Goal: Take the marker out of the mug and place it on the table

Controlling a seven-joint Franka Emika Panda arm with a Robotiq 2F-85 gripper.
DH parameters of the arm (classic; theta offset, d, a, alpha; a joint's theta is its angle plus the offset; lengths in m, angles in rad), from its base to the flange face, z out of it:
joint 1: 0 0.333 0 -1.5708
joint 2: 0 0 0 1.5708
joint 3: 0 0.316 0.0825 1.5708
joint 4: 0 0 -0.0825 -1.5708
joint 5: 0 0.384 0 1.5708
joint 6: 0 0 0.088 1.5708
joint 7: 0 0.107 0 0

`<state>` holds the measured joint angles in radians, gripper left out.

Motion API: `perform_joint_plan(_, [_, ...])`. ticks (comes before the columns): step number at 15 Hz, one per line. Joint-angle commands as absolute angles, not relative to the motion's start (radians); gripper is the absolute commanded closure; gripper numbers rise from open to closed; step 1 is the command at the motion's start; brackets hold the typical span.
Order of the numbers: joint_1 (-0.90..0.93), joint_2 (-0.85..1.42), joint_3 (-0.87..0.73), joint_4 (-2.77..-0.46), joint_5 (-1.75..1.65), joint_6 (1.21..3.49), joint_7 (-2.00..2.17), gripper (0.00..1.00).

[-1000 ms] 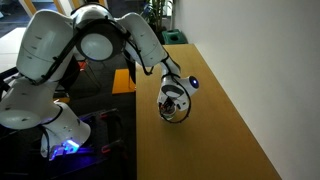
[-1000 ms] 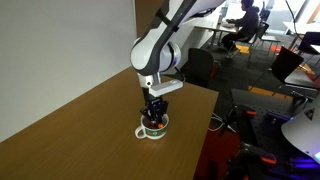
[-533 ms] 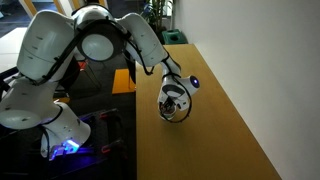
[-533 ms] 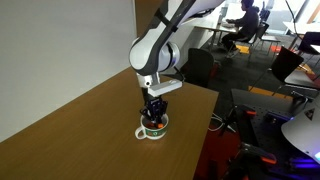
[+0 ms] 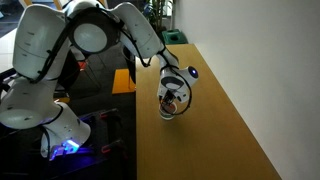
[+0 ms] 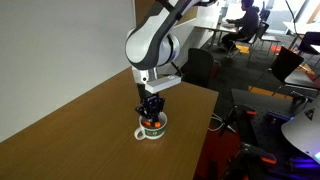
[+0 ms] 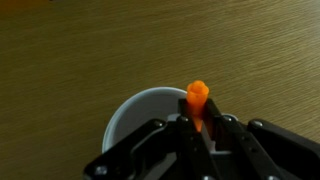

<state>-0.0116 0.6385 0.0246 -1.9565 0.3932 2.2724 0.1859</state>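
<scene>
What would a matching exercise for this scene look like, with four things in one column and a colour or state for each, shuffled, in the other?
Column one:
1. marker
2. mug
3. table
4. gripper

Column two:
A. yellowish-brown wood
B. white and round
C. orange-red
D. dark fingers, shut on the marker above the mug

Pairs: 1-C, 2-B, 3-A, 4-D
</scene>
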Motion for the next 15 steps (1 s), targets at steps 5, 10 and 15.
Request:
perform_joint_plan(5, [0.061, 0.455, 0.016, -2.093, 0.312, 2.328, 0.250, 0.95])
perform_joint_plan(10, [0.109, 0.453, 0.004, -2.089, 0.166, 2.359, 0.243, 0.95])
perform_joint_plan(15, [0.155, 0.514, -0.029, -2.047, -0.018, 2.421, 0.284, 0.95])
